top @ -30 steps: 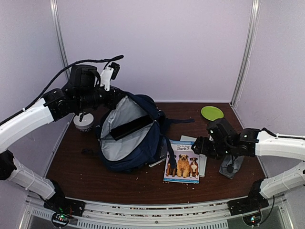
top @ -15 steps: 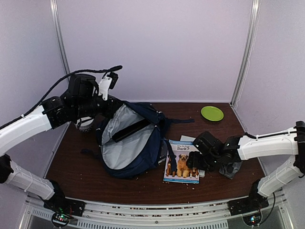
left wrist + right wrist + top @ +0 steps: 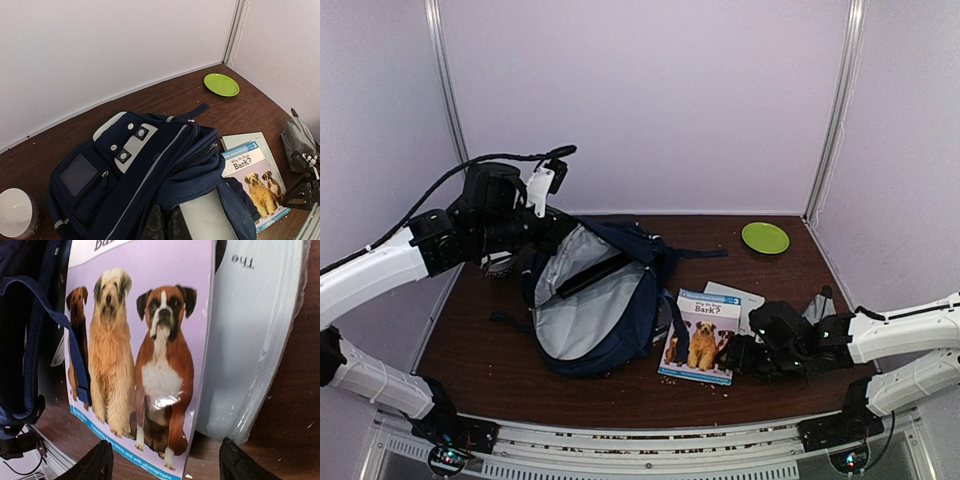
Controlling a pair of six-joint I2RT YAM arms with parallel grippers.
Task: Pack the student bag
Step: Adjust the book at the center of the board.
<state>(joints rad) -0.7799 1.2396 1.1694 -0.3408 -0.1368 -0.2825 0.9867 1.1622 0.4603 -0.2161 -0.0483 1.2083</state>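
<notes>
The bag (image 3: pixel 590 300) is seen left of centre in the top view, lying on the table (image 3: pixel 620 395) with its mouth open and the grey lining shown. Its upper rim is held up by the left gripper (image 3: pixel 558 222). The jaws of that gripper are seen at the bottom edge of the left wrist view, drawn narrow on the rim fabric, though they are blurred and cut off by the frame there. A white cup (image 3: pixel 498 265) at the left is largely hidden behind that arm.

Just right of the bag, a book (image 3: pixel 700 325) with dogs on its cover is laid over a paler booklet (image 3: pixel 738 296), of which only the upper right part is shown. The right gripper (image 3: pixel 738 352) is held low at the book's lower right corner, its jaws spread wide. In the right wrist view only the two tips are seen at the bottom edge, with the book's corner between them, and contact cannot be made out.

A grey pouch (image 3: pixel 817 308) is mostly hidden behind the right arm. A green plate (image 3: pixel 765 237) is set well apart at the upper right.
</notes>
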